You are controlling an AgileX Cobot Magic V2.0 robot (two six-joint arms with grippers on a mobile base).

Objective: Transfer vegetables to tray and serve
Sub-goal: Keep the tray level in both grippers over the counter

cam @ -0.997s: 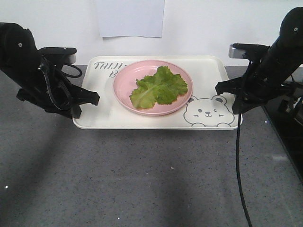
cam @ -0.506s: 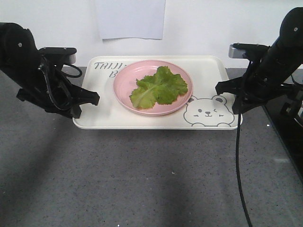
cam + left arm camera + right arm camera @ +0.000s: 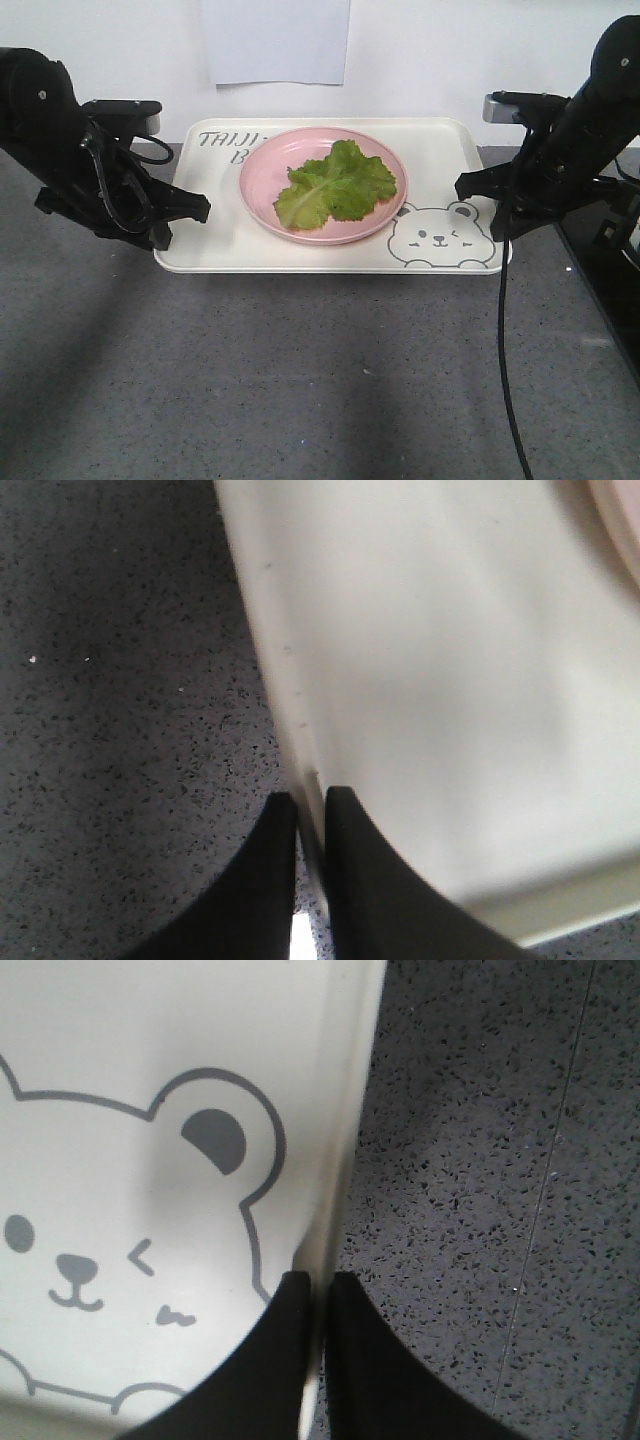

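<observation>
At opposite rims of the stiff, light tray [image 3: 440, 150], left claw [image 3: 310, 825] and right claw [image 3: 318, 1300] each pinch its thin edge; lettuce [image 3: 338, 185] rides loose on the pink plate [image 3: 262, 175].

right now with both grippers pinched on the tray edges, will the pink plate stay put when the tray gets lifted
Probably only if kept level. The pink plate sits loose on the tray, whose surface looks smooth, so a tilt could slide it. The left gripper and right gripper pinch only thin rims. The lettuce looks light and floppy.
</observation>
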